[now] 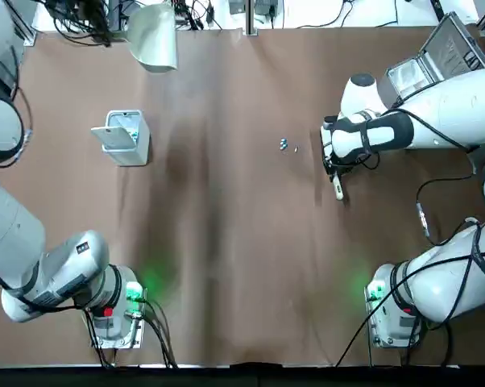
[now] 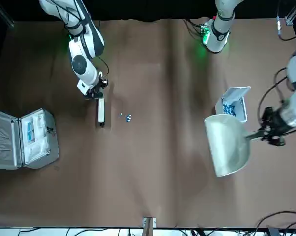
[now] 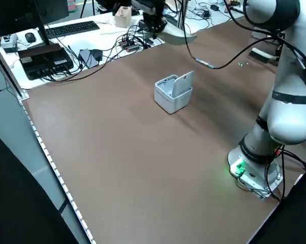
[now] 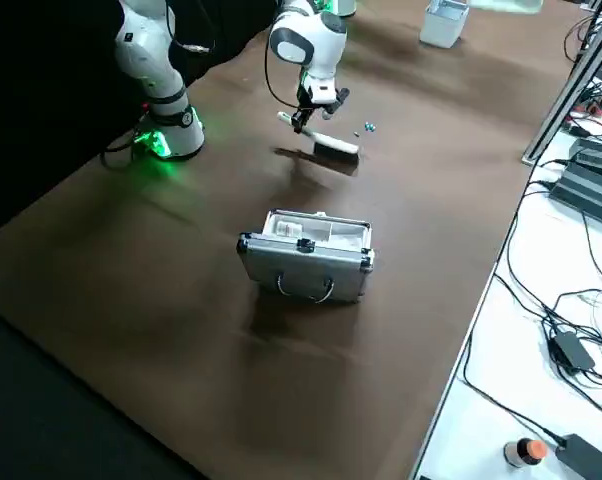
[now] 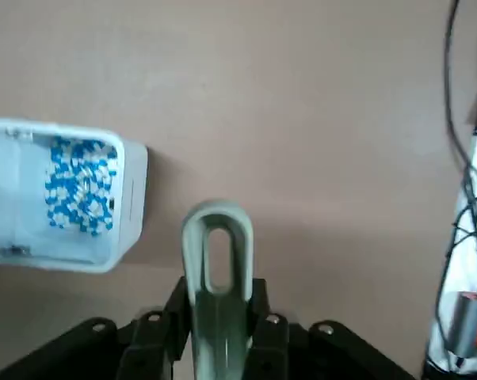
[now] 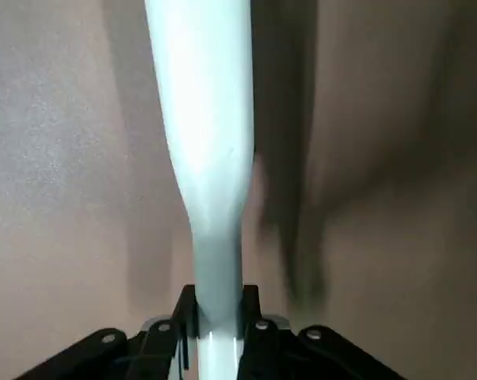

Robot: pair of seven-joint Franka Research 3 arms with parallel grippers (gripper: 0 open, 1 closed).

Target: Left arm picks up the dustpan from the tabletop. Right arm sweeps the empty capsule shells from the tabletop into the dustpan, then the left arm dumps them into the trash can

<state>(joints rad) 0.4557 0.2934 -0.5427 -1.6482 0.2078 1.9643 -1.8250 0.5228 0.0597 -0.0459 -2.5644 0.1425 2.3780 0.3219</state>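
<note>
my left gripper (image 5: 220, 305) is closed on the handle of the dustpan (image 2: 229, 147), holding it raised at the far left part of the table, near the trash can (image 1: 131, 158). my right gripper (image 6: 219, 309) grips the white handle of the brush (image 4: 336, 149), its bristles close to the capsule shells (image 1: 283, 144), a few tiny specks lying on the tabletop (image 1: 226, 242) between the brush and the trash can. i see no shells in the scoop, so i judge the step in hand is to bring the dustpan over to them.

to do this well, i should carry it towards the middle with room to spare around the trash can, whose lid (image 2: 237, 92) stands open and could catch the scoop. then i should lower it on the shells' left side, its mouth turned to the brush and its front lip flat on the surface; a tilted lip would let such small pieces slip beneath. my grip on the narrow handle must stay firm, since the wide scoop may twist when it touches down. only once it is steady should i sweep, with short, low, slow strokes, because light shells can scatter or roll past the sides. afterwards i should keep the scoop level until it is over the trash can.
</note>
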